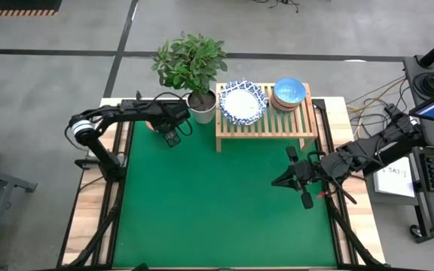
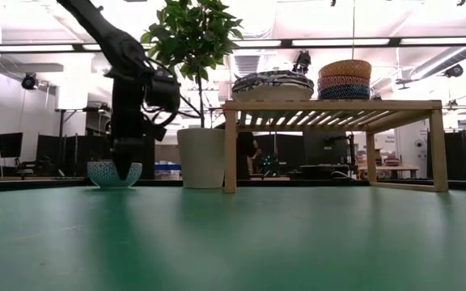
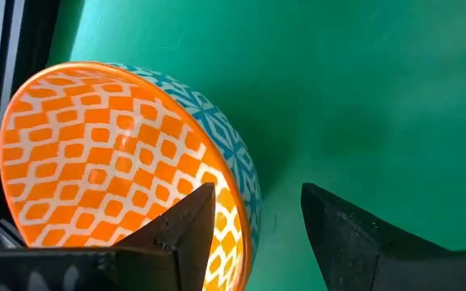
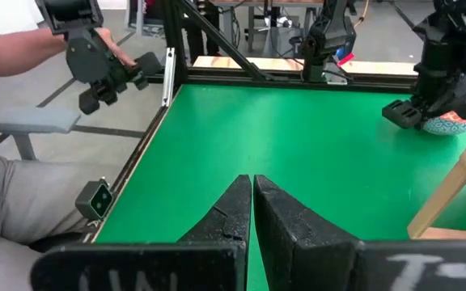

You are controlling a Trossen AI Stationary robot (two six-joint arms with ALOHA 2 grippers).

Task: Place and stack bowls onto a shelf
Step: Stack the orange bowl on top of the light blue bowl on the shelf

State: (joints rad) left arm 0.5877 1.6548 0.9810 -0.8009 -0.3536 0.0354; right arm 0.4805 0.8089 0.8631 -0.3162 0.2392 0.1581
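A small bowl (image 3: 112, 162), orange-patterned inside and teal-patterned outside, stands on the green mat near the table's far left corner (image 2: 113, 173). My left gripper (image 3: 253, 190) is open and points down over the bowl's rim, one finger above the inside and one outside. On the wooden shelf (image 1: 266, 124) sit a stack of white bowls with blue rims (image 1: 242, 103) and a stack of small bowls (image 2: 345, 79). My right gripper (image 4: 252, 182) is shut and hovers over the mat's right part (image 1: 277, 181), holding nothing.
A white plant pot (image 2: 202, 158) with a leafy plant stands between the small bowl and the shelf's left leg. Green mat stretches across the table's middle and near side. In the right wrist view a person's hand (image 4: 23, 44) holds a control handle beyond the table's edge.
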